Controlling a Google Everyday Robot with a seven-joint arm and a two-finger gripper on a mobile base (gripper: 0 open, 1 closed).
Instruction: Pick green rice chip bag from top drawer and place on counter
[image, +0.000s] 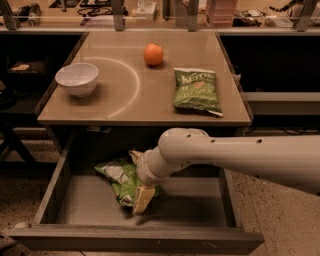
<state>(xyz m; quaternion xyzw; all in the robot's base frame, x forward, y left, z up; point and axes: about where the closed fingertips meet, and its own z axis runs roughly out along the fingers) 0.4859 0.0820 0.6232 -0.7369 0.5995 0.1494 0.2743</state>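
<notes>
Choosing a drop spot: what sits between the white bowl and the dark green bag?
Only bare counter, seen in the camera view; the gripper is down in the top drawer at the green rice chip bag.

The gripper (142, 199), down in the top drawer (54, 186), is mostly hidden behind its own wrist (156, 167), which also covers part of the green rice chip bag (119, 179). The arm (240, 155) runs off the right edge.
</notes>
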